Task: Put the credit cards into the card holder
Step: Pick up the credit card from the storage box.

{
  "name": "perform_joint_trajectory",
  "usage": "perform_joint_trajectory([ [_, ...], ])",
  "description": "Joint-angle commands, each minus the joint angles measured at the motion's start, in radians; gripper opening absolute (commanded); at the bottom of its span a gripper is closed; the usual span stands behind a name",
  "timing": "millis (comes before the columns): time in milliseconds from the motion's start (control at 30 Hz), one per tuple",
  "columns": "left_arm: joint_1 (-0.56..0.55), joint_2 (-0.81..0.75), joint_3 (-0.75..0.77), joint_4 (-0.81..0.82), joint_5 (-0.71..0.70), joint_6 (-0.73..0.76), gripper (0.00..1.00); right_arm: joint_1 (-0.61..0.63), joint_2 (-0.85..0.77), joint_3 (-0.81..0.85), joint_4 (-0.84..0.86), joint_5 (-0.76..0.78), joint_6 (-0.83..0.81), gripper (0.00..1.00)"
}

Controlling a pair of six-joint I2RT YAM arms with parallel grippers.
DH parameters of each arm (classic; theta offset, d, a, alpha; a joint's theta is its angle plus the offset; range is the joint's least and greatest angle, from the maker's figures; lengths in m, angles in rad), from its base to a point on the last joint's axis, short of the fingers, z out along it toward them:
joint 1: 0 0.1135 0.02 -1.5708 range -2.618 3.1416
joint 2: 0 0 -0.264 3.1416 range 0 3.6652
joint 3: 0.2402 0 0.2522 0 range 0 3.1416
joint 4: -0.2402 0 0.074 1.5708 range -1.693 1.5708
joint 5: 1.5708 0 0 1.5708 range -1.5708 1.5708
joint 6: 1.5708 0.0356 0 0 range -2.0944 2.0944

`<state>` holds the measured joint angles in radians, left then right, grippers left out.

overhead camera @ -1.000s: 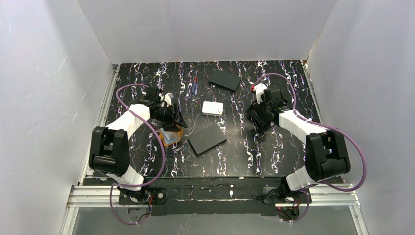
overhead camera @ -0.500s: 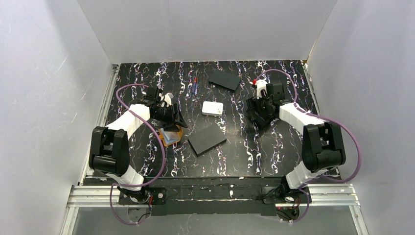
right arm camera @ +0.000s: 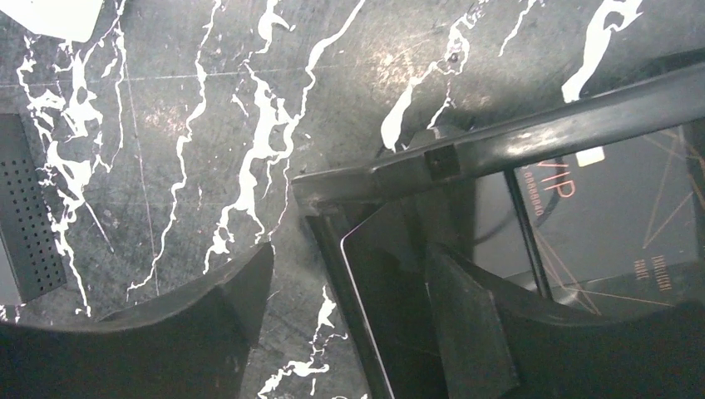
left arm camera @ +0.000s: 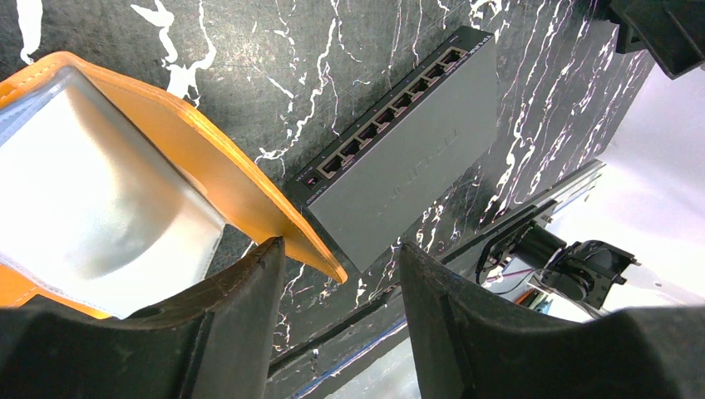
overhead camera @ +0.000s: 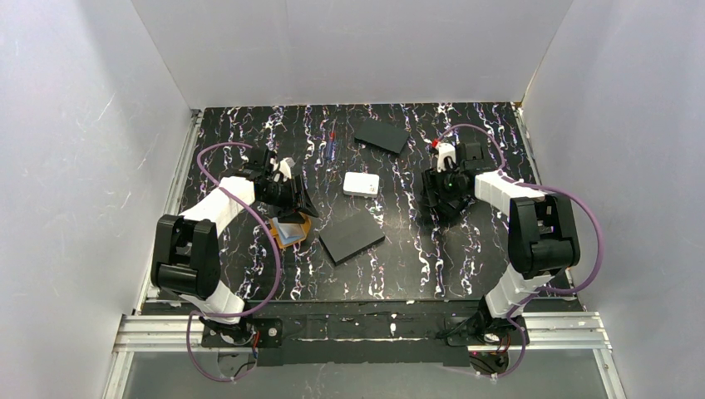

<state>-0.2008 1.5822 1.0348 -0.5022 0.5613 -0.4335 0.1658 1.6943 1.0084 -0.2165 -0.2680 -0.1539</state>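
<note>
Card holder (overhead camera: 291,230) open at the left of the table (overhead camera: 432,266); cards at the right only partly seen.
Its pale inside faces up, near end cut off in the left wrist view. The left gripper (left arm camera: 341,249) stands spread, one orange flap corner between its fingers. The right gripper (right arm camera: 349,258), also spread, straddles a dark card edge. A VIP-lettered credit card (right arm camera: 615,208) sits half hidden behind a black bar (right arm camera: 532,137). How many cards there are is unclear.

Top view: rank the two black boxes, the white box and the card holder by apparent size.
1. Near black box.
2. Far black box, slightly smaller, though farther away.
3. White box and card holder: alike; the holder is partly hidden.
</note>
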Motion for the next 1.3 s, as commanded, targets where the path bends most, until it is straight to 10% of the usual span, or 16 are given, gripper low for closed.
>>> perform_joint_trajectory([
  [0, -0.006, -0.02, -0.008, -0.019, 0.023, 0.016, 0.52, -0.002, -0.011, 0.03, -0.04, -0.051, -0.005, 0.72],
  [700, -0.008, -0.014, -0.008, -0.017, 0.02, 0.016, 0.52, -0.002, -0.09, 0.093, -0.17, -0.012, -0.002, 0.35],
  [933, -0.01, -0.018, -0.008, -0.018, 0.016, 0.018, 0.51, -0.002, -0.138, 0.15, -0.245, 0.06, -0.037, 0.03],
  [1267, -0.009, -0.09, 0.038, -0.078, -0.026, 0.02, 0.54, 0.03, -0.236, 0.159, -0.212, 0.118, -0.002, 0.01],
])
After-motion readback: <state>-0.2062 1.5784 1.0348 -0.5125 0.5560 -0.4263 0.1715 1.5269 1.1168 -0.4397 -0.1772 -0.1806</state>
